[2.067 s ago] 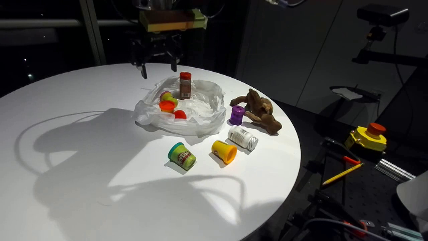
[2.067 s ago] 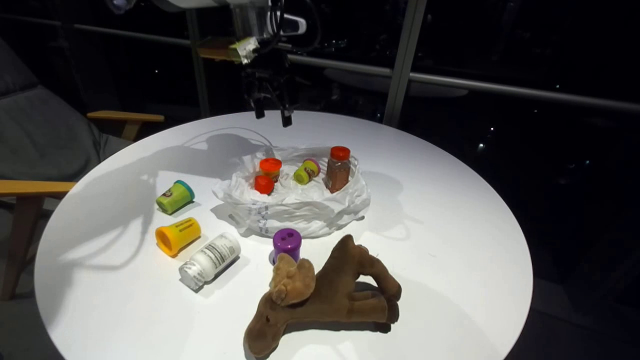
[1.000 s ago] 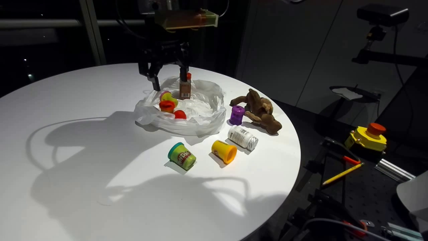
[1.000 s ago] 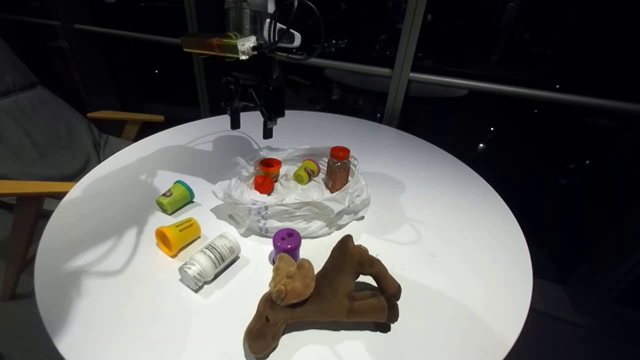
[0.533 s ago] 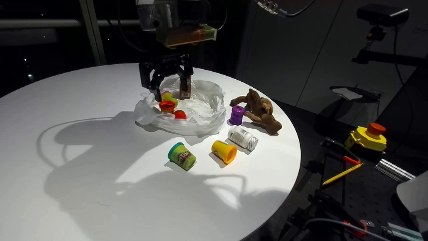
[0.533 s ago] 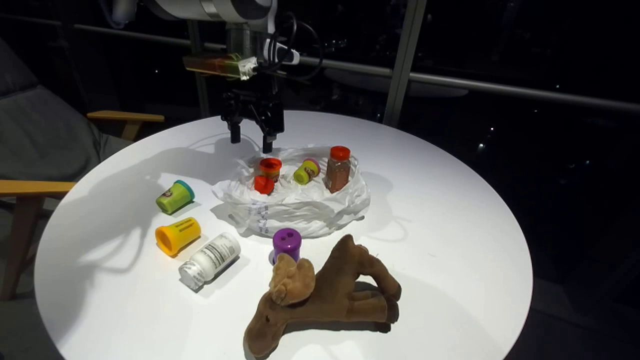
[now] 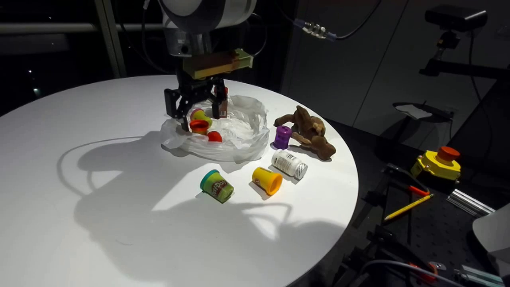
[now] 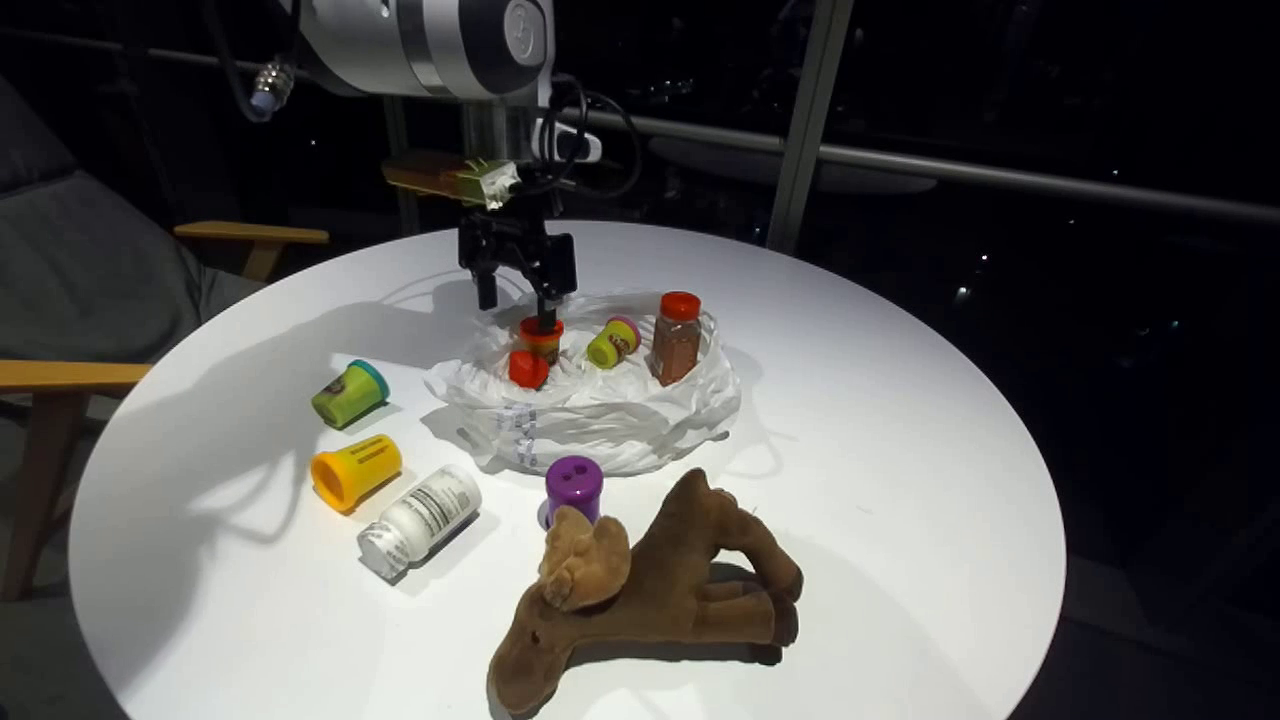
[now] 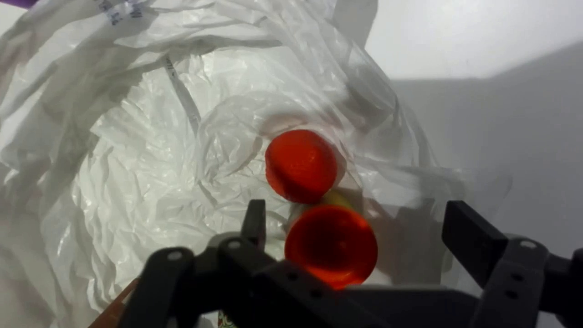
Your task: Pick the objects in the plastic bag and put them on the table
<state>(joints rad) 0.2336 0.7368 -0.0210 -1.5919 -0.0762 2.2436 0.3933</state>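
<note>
The whitish plastic bag point(image 8: 600, 430) lies spread wide on the white table point(image 7: 131, 255). In it are an orange-red-rimmed yellow can point(image 9: 331, 246), a small red cup point(image 9: 300, 166), a green and yellow can point(image 8: 613, 345) with a purple lid, and an upright dark red bottle point(image 8: 677, 350) with a red cap. My gripper point(image 9: 357, 223) points down over the bag's near part, jaws wide apart. In the wrist view the rimmed can shows between the fingers, nearer the left one and untouched as far as I can see. The bottle is partly behind a finger in an exterior view.
Outside the bag lie a brown plush animal point(image 8: 660, 590), a purple shaker point(image 8: 574, 487), a white bottle point(image 8: 425, 520), a yellow cup point(image 8: 356, 472) and a green can point(image 8: 350, 394) with a teal lid. The bag's crumpled wall point(image 7: 239, 149) rises around its contents.
My gripper has come down from above the table to just over the rimmed can, its jaws staying wide. The bag and everything in and around it have kept their places.
</note>
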